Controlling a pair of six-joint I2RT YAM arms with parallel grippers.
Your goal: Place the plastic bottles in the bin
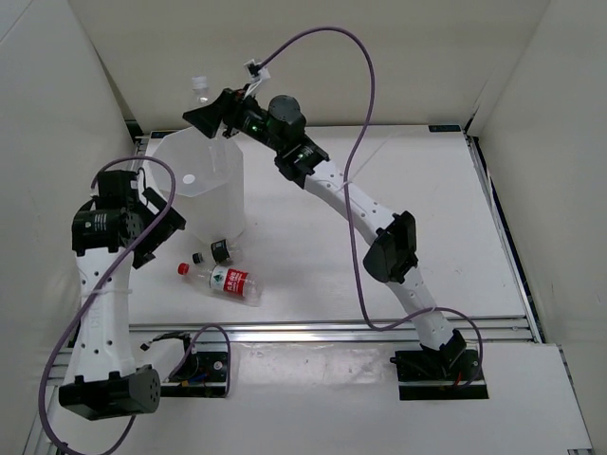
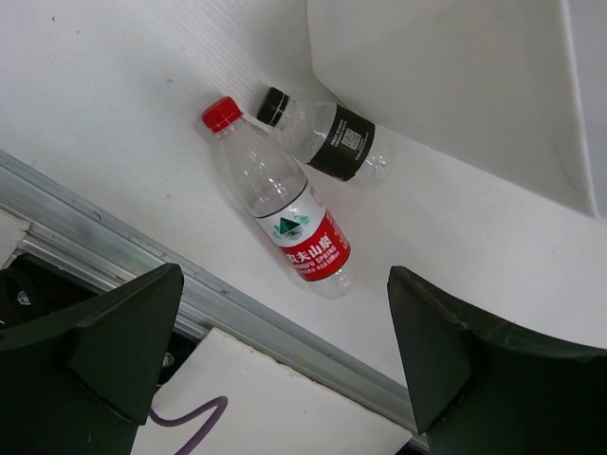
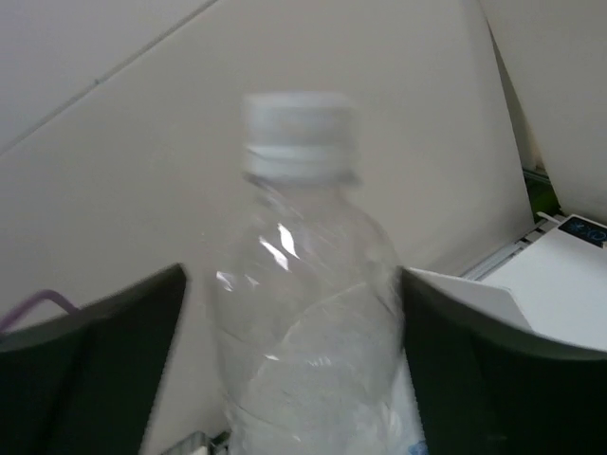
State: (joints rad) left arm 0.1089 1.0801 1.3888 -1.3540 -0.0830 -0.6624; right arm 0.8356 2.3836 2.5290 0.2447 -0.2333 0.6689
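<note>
While reaching toward the bin [image 1: 223, 204], shows right gripper [image 3: 292, 370] parted loosely around white-capped bottle [image 3: 303, 237]; left gripper [image 2: 285, 327] wide open, empty.

- White-capped bottle [image 3: 303, 313]: clear thin plastic, glossy, dented in places; cap blurred, perhaps ribbed.
- Red-labelled bottle [image 2: 280, 204]: clear glossy plastic, shiny printed film label, smooth red cap.
- Black-capped bottle [image 2: 327, 140]: clear plastic, matt black label.
- Bin [image 1: 204, 185]: translucent white plastic, smooth, faint sheen.
- Table [image 2: 123, 95]: white, matt, finely grained.
- Rail [image 2: 237, 322]: bare brushed metal.
- Left gripper [image 2: 285, 313]: matt black plastic.
</note>
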